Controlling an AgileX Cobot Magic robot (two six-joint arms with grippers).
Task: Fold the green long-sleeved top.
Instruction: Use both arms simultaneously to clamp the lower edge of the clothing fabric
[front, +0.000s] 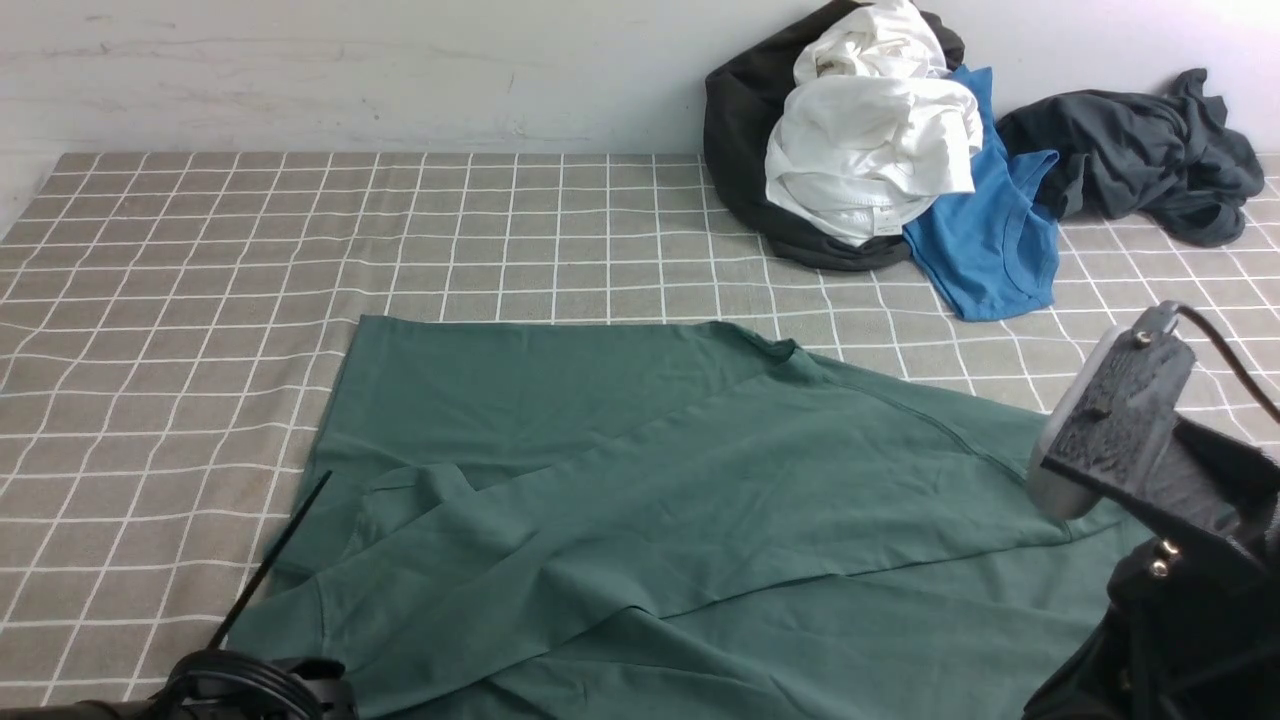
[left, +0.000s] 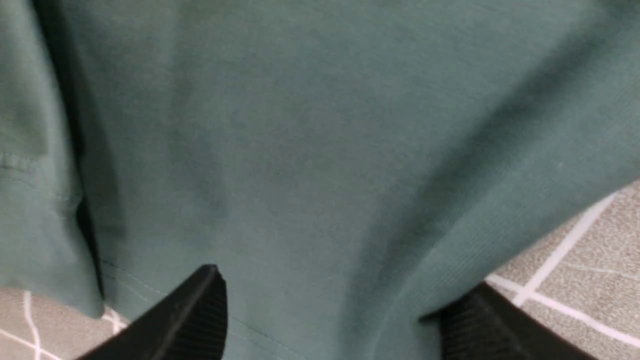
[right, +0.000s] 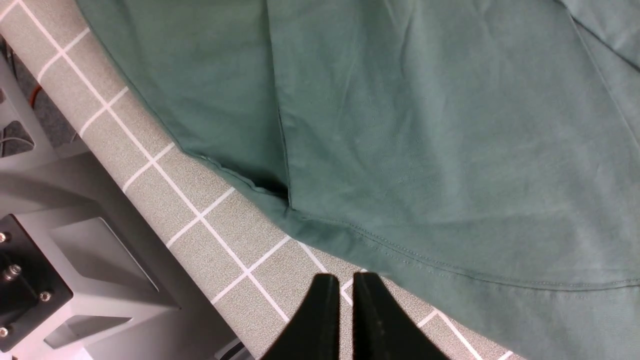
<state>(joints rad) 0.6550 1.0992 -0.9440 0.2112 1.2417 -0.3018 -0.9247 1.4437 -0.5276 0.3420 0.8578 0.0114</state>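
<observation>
A dark green long-sleeved top (front: 640, 480) lies spread on a grey-beige worktop (front: 180, 260) gridded with thin white lines. It covers the near half of the worktop, from left of centre across to the right, and runs out of view at the near edge. It is not flat. One broad layer lies diagonally over another, with soft creases and a rumpled fold at the near left.

The left pincer (left: 340, 285) hangs very close over the green fabric (left: 320, 140). Its two black ribbed fingers (left: 200, 320) stand wide apart and have hold of nothing. This close view is blurred, so I cannot tell whether the tips touch the cloth.

The right pincer (right: 345, 277) is closed, its two black fingers nearly together with nothing between them. It hovers over bare worktop near the front edge, just beside the stitched hem of the top (right: 450, 150) but not on it. From the front, the right arm (front: 1150, 480) shows dark and bulky at the lower right, overlapping the garment's right side.

Well apart from the top, at the far right against a pale wall (front: 350, 70), sits a heap of other clothes. It holds a black garment (front: 740, 120), a crumpled white garment (front: 870, 140) on top of it, and a bright blue T-shirt (front: 985, 240) trailing toward the front. A dark grey garment (front: 1140, 150) lies just to the right.
</observation>
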